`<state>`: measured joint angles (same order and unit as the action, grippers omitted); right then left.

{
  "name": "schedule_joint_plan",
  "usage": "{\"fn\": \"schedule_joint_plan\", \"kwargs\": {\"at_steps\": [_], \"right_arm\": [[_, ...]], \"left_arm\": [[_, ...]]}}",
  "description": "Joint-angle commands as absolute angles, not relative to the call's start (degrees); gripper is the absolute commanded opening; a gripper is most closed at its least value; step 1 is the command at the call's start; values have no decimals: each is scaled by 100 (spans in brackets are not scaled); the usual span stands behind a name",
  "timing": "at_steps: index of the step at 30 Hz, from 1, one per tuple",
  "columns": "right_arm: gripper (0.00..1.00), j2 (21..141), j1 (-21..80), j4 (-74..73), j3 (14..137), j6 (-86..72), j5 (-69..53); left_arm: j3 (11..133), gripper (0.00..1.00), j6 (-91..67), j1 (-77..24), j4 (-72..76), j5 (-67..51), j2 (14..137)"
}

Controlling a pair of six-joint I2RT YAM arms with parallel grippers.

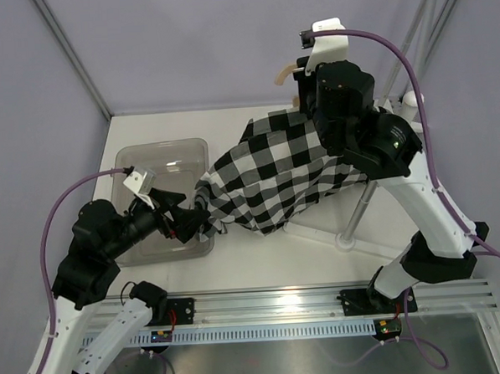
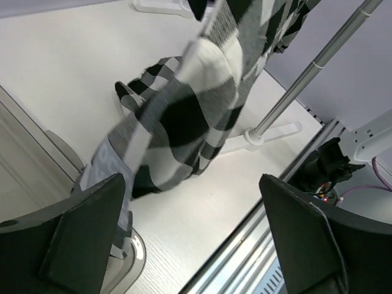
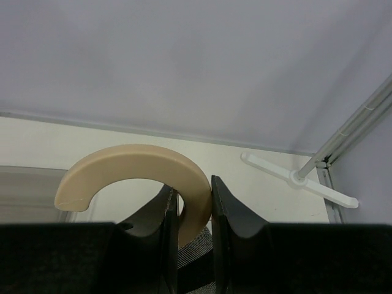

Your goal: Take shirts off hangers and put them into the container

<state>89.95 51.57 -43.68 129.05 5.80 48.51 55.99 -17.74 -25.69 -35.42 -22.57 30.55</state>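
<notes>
Hanging shirt (image 1: 275, 176) drapes over the tub's (image 1: 160, 151) right rim, blocking that side; the pole (image 1: 359, 211) stands to its right, bare table (image 1: 271, 261) in front.

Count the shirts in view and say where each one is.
1. The checked shirt hangs from the hanger held up by the right gripper, its lower end reaching the right rim of the container. Its folds could hide another, but none shows.

Top external view: fixed high above the near edge, looking down over the whole white table (image 1: 262, 262). Left wrist view: low, facing out between its black fingers (image 2: 79, 239), close to the black-and-white check cloth shirt (image 2: 177, 122). Shirt and grey metal stand pole (image 2: 306, 79) also appear overhead. Right wrist view: tight on the beige curved hanger hook (image 3: 135, 168), facing the pale rear wall (image 3: 184, 61).
</notes>
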Motion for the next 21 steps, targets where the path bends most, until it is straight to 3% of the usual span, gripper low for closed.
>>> {"fn": "schedule_joint_plan", "kwargs": {"at_steps": [1, 7, 15, 16, 17, 18, 21], "right_arm": [[0, 8526, 5106, -4430, 12824, 229, 4237], [0, 8244, 5115, -4421, 12533, 105, 3982], [0, 8209, 5115, -4465, 12753, 158, 3920], [0, 8218, 5107, -4482, 12770, 167, 3920], [0, 8218, 5115, -4482, 12771, 176, 3929], [0, 8218, 5115, -4474, 12771, 184, 3937], [0, 8279, 5106, -4491, 12858, 167, 4060]], "left_arm": [[5810, 99, -1135, -2566, -2945, -2251, 3050], [5635, 99, -1090, -2566, -2585, -2223, 3269], [5177, 96, -1529, -2558, -1794, -3330, 3708], [5185, 83, -1521, -2566, -1810, -3357, 3752], [5255, 24, -1512, -2566, -1854, -3323, 3805], [5282, 0, -1547, -2566, -1959, -3244, 3875], [5265, 0, -1704, -2566, -1916, -3419, 3797]]}}
